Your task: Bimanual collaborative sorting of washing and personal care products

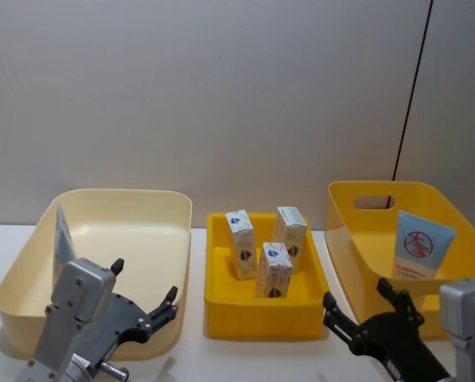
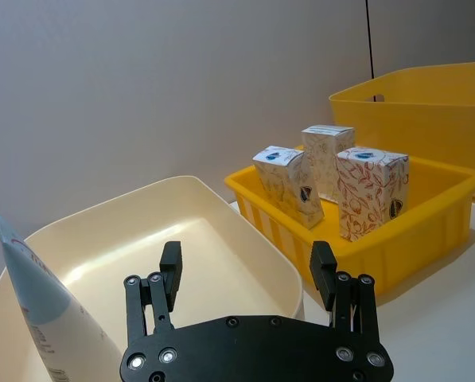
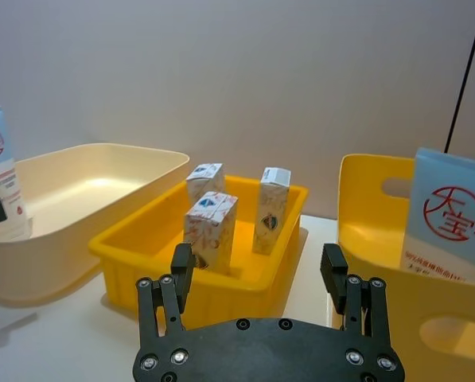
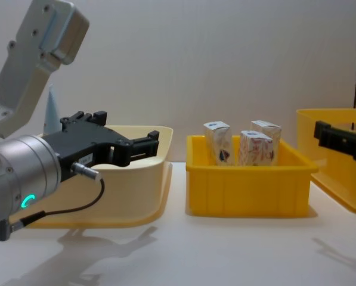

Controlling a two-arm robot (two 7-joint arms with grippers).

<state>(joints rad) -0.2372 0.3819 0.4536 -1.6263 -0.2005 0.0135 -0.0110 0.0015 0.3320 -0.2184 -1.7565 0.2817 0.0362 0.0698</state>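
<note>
The left gripper (image 1: 144, 285) is hovering low at the front of the table (image 1: 245, 358), over the near rim of the cream bin (image 1: 142, 199), its fingers spread apart and holding nothing. The right gripper (image 1: 356, 298) is hanging at the front right, by the near left corner of the large yellow bin (image 1: 356, 239), its fingers likewise apart and empty. A light-blue tube (image 1: 63, 239) is leaning upright against the cream bin's left wall, crimped end up. A second tube (image 1: 422, 245), showing a red round logo, is standing at the near inner wall of the large yellow bin. Between the 2 bins, the small yellow tray (image 1: 261, 318) is holding 3 white cartons: the left carton (image 1: 240, 243) is tilting, the back carton (image 1: 290, 236) and the front carton (image 1: 274, 270) are standing upright.
</note>
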